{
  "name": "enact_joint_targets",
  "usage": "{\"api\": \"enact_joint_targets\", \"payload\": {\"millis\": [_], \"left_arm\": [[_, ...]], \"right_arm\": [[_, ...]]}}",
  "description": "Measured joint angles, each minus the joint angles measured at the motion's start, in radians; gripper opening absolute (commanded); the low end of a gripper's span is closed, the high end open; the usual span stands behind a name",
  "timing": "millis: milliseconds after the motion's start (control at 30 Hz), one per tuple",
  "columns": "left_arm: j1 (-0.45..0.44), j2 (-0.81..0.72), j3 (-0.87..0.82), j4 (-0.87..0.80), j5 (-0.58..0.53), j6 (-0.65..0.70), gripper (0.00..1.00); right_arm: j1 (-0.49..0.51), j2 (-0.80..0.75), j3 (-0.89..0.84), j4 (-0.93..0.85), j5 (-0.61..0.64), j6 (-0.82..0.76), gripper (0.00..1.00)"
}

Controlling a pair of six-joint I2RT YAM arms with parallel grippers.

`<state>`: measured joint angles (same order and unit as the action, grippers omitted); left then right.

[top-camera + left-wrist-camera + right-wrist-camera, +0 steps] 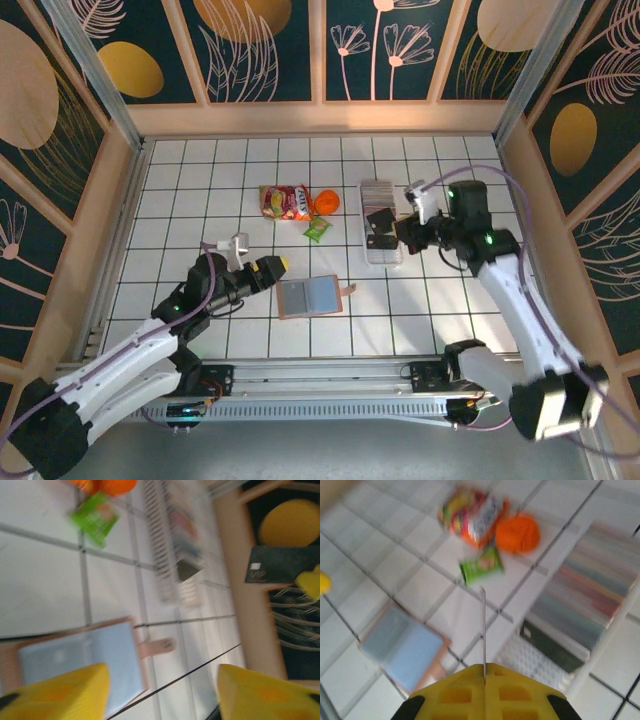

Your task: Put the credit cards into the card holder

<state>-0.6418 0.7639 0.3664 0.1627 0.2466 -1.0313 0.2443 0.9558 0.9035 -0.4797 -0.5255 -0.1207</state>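
Currently the right gripper pinches one credit card edge-on (left gripper spread); it may twist, missing the card holder.

White tiled floor with dark grid lines; pale wooden framing; dark wall panels with gold ovals and seemingly line-drawn flowers.

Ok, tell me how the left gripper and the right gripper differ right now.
The left gripper is open and empty; the right gripper is shut on a thin card. The left gripper hovers by the card holder; the right gripper is by the white tray. Both have yellow fingers.
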Motion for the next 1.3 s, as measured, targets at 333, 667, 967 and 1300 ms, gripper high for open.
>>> {"api": "enact_joint_targets", "payload": {"millis": [333, 667, 967, 1300], "left_arm": [[-0.036, 0.034, 0.056, 0.399, -0.059, -0.256, 0.50], [-0.082, 0.114, 0.076, 0.624, -0.129, -0.314, 0.40], [-0.085, 0.111, 0.095, 0.658, -0.156, -0.313, 0.38], [-0.085, 0.151, 0.101, 0.721, -0.166, -0.313, 0.37]], "right_arm": [[0.600, -0.294, -0.464, 0.774, 0.546, 0.928, 0.00], [0.917, 0.161, -0.437, 1.564, 1.021, 1.015, 0.00], [0.951, 0.327, -0.295, 1.777, 1.060, 1.014, 0.00], [0.991, 0.349, -0.284, 1.737, 1.079, 1.041, 0.00]]}}
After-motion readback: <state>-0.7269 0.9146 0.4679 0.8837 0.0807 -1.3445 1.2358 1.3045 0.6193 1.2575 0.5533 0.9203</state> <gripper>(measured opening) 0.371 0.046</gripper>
